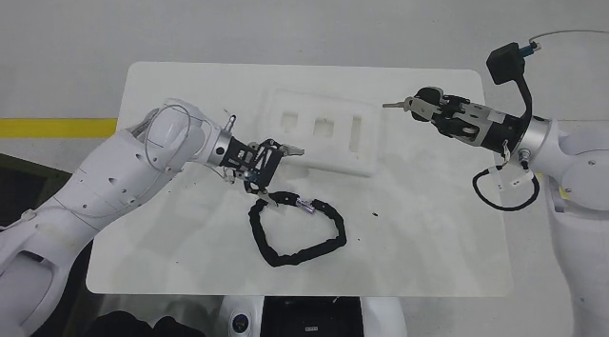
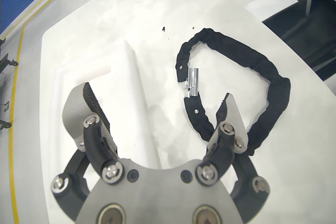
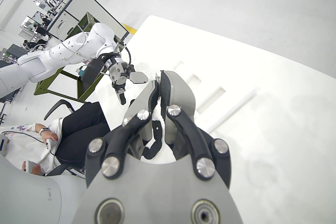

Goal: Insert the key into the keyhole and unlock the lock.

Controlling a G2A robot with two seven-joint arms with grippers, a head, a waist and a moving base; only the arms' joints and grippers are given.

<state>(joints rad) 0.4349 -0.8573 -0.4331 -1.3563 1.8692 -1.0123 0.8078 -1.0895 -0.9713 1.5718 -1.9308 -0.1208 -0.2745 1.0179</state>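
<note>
Item 1. Left gripper (image 1: 281, 168) (image 2: 157, 91) (image 3: 130, 88): hung above the table (image 1: 428, 242) at the left front corner of the foam tray (image 1: 324, 132) (image 2: 123, 72) (image 3: 223, 93). Its jaws stood wide apart and held nothing. One finger (image 2: 89, 99) was over the tray's edge, and the other (image 2: 228, 109) was over the chain lock.

Item 2. Chain lock (image 1: 295, 237) (image 2: 262, 72): black fabric-sleeved chain, laid flat on the table in a rough loop. It lay just off the tray's front edge, on the robot's side, below the tray's left half. It was near the tray but not touching it.

Item 3. Lock barrel (image 1: 306, 206) (image 2: 193, 82): short silver cylinder where the two sleeve ends of the chain met, on the part of the loop nearest the tray. Nothing was in contact with it.

Item 4. Foam tray: white, shallow, with several rectangular recesses. It sat on the table's far middle.

Item 5. Dark specks (image 1: 378, 213) (image 2: 163, 29): a few crumbs on the table, off the tray's front right corner.

Item 6. Key (image 1: 392, 105): small and metal, held in the air just off the tray's far right corner, with its blade pointing toward the tray. It was well apart from the lock barrel.

Item 7. Right gripper (image 1: 411, 106) (image 3: 158, 80): raised to the right of the tray's far right corner, its fingers pressed together on the key.
</note>
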